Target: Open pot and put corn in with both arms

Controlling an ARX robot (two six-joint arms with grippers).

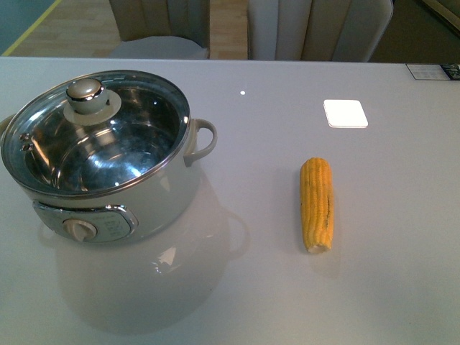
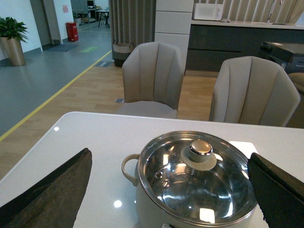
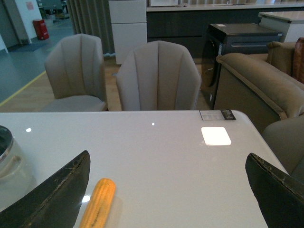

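Left fingers (image 2: 52, 190) held wide apart, level, the pot (image 2: 141, 211) framed between them. Right fingers (image 3: 52, 194) likewise apart, near the corn (image 3: 97, 204). Pot: round, white, glass lid (image 1: 108, 147) with steel rim on, left on glossy counter (image 1: 402, 287). Corn: knobbly yellow cylinder, lying well right of the pot.

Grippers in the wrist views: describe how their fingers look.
The left gripper and right gripper look alike: each shows two broad, wedge-shaped fingers, matte black-brown with a rough, grainy surface. The right gripper's fingers have pale scuffs along the edges. No cables, markings or arm links show; the front view shows neither arm.
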